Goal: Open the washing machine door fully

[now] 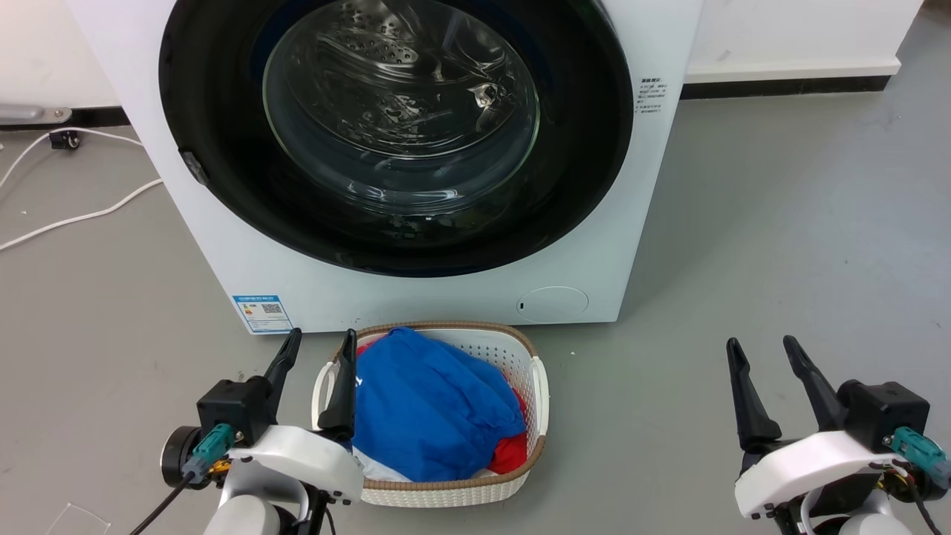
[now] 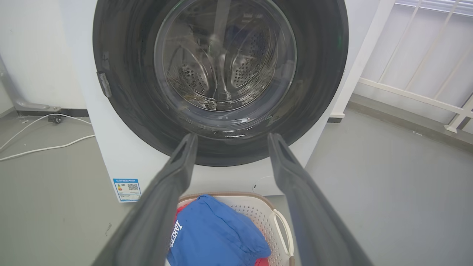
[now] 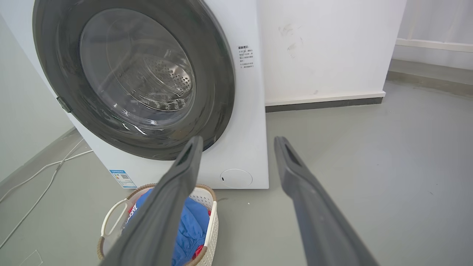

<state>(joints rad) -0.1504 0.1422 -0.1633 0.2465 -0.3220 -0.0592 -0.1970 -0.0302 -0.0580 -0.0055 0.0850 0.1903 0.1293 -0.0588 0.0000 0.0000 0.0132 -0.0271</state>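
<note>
The washing machine door (image 1: 215,111) is a big glossy black ring with a clear bulging glass centre, lying flat and closed against the white machine front; a small latch tab sits on its left rim. The same door (image 2: 125,92) faces the left wrist view, and the door (image 3: 214,74) shows at an angle in the right wrist view. My left gripper (image 1: 318,345) hangs open low on the left, well short of the machine. My right gripper (image 1: 762,349) is open at the lower right over bare floor. Both hold nothing.
A white laundry basket (image 1: 536,386) with blue and red clothes sits on the floor just in front of the machine, beside my left gripper. A small round white flap (image 1: 553,303) is low on the machine. White cables (image 1: 74,215) trail at the left.
</note>
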